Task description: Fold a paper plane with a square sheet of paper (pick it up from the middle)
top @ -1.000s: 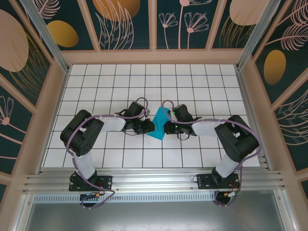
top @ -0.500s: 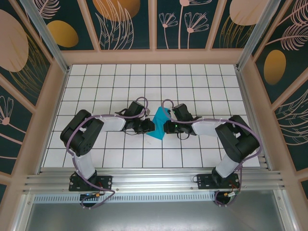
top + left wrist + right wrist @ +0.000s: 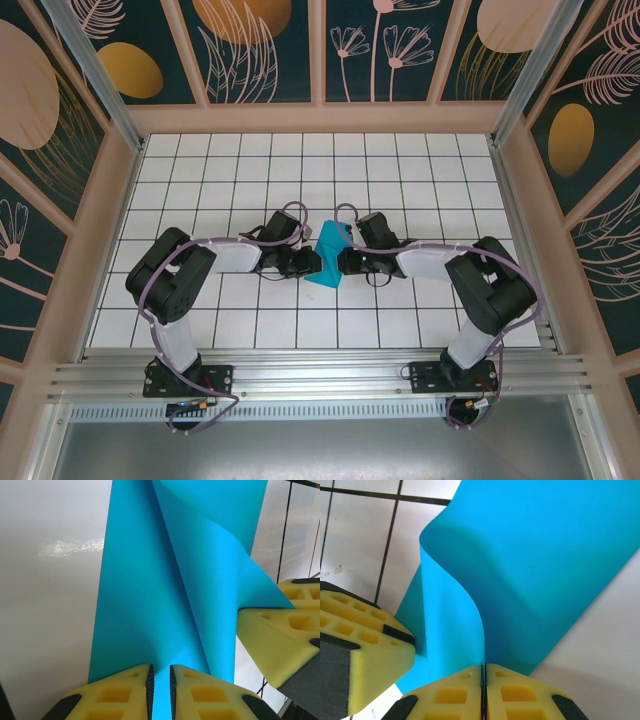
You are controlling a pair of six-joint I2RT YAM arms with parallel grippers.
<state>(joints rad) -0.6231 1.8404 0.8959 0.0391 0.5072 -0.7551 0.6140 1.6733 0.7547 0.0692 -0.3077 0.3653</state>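
Note:
The square sheet of paper point(image 3: 327, 258) is teal-blue and sits partly folded at the middle of the table, between my two grippers. My left gripper point(image 3: 312, 263) stands at its left edge. In the left wrist view the left gripper point(image 3: 160, 672) has its jaws a narrow slit apart, with flat paper point(image 3: 145, 595) showing through the gap. My right gripper point(image 3: 341, 264) is at the right edge. In the right wrist view the right gripper point(image 3: 483, 669) is shut on a raised, curling flap of the paper point(image 3: 455, 625). The other arm's yellow fingers point(image 3: 272, 640) point(image 3: 370, 650) show close by in each wrist view.
The white tiled table point(image 3: 420, 170) is enclosed on three sides by wood-framed, patterned panels point(image 3: 110, 210). Both arms reach inward from their bases point(image 3: 185, 378) point(image 3: 455, 375) at the near edge, elbows out to the sides.
My right gripper has crept slightly left toward the left gripper, carrying its flap, so the paper looks narrower. The left arm has held still.

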